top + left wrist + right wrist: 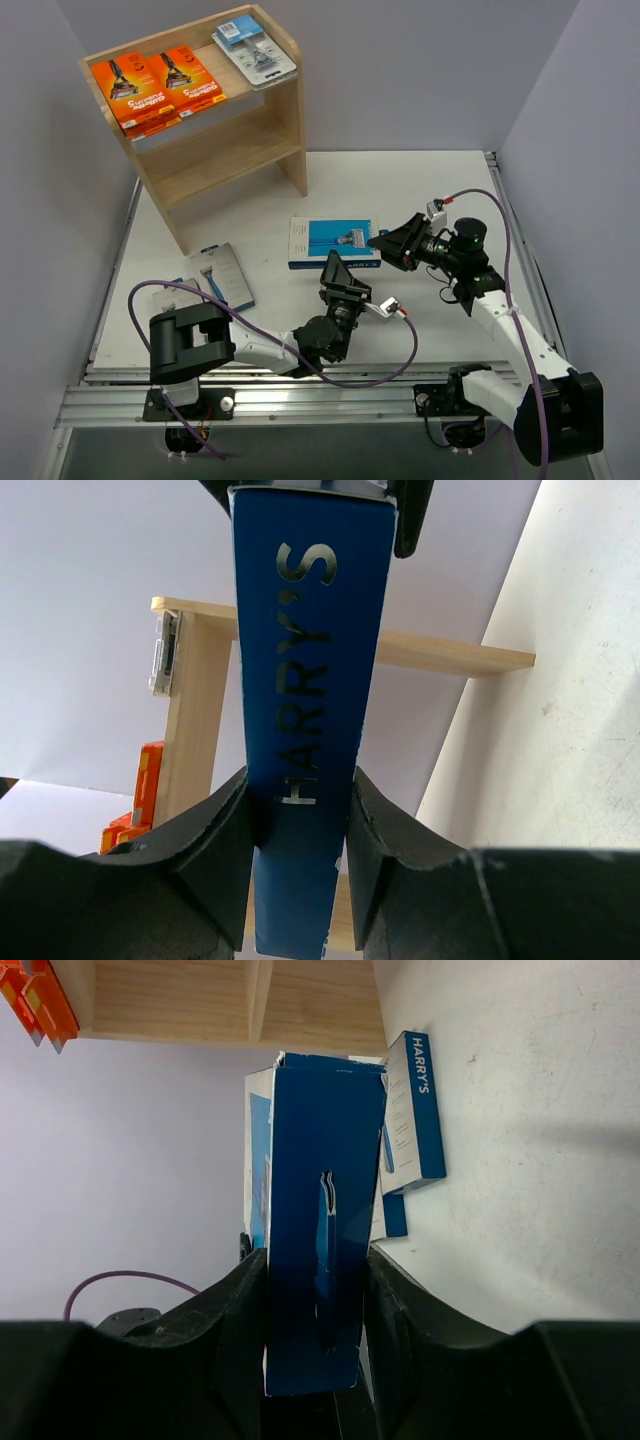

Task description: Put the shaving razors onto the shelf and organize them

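Seen from above, two robot arms reach from the near edge of a white table [420,180] and meet over one razor pack.

The left gripper [337,272] clamps the near long edge of a flat blue box [330,238]. In its wrist view the fingers [228,825] press both faces of the box, and the word HARRY'S runs up the blue spine between them.

The right gripper [385,242] takes the same box at its right end. In its wrist view the dark fingers [248,1305] lie flush against both faces of the box end, so it looks closed on the box too.

The box hangs level above the middle of the table, with both grippers holding it. It is well clear of the surface.

This looks like a handover or regrip of one pack. The next move probably needs one gripper to let go so the other can carry the box.

To the left, two more grey-and-blue boxes [225,275] lie on the table, untouched and well apart from both grippers.

At the far left stands the wooden shelf [215,150]. Its top tier holds two orange boxes [130,85] side by side, with a clear blister pack [255,50] to their right. The lower tier shows bare wood, which looks like the likely place for the held box.
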